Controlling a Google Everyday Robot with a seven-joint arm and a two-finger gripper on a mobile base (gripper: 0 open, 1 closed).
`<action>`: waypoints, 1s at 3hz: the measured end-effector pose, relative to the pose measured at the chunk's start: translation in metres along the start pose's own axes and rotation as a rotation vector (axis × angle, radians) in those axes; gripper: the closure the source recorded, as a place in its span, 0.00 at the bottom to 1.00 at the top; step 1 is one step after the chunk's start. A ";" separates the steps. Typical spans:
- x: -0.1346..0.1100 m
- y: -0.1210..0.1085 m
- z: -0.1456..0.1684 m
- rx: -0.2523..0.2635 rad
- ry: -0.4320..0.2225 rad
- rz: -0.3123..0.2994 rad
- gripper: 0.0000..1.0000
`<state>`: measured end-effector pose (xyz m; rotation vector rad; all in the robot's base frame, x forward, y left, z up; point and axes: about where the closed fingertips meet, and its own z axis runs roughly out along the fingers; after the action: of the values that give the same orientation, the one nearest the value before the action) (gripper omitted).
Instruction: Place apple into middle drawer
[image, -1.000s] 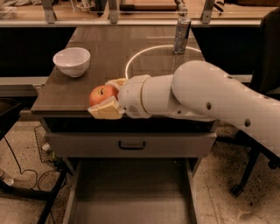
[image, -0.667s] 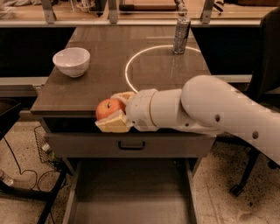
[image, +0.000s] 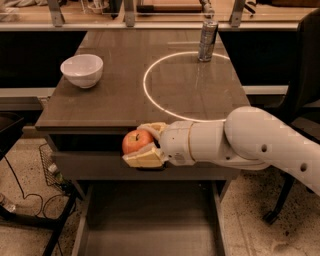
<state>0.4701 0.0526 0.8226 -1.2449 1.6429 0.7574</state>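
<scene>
My gripper (image: 142, 145) is shut on the apple (image: 136, 141), a small red-orange fruit with a short stem. It holds the apple in front of the table's front edge, above the back of the open middle drawer (image: 150, 220). The drawer is a wide grey-brown box with a flat floor and low side walls, pulled out below the table. The cream fingers (image: 145, 159) clasp the apple from above and below. My white arm reaches in from the right.
A white bowl (image: 82, 70) sits at the table's left. A metal can (image: 207, 40) stands at the back by a white ring mark (image: 192, 85). A black chair (image: 300, 100) is at the right. Cables and a wire basket (image: 47, 165) lie at the left on the floor.
My gripper has carried the apple off the table's front edge, moving right and down toward the open drawer.
</scene>
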 end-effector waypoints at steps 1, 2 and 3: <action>0.034 0.008 0.011 -0.039 0.023 -0.026 1.00; 0.096 0.034 0.023 -0.124 0.030 -0.046 1.00; 0.160 0.068 0.027 -0.210 0.055 -0.056 1.00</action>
<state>0.4010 0.0336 0.6621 -1.4648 1.5967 0.8854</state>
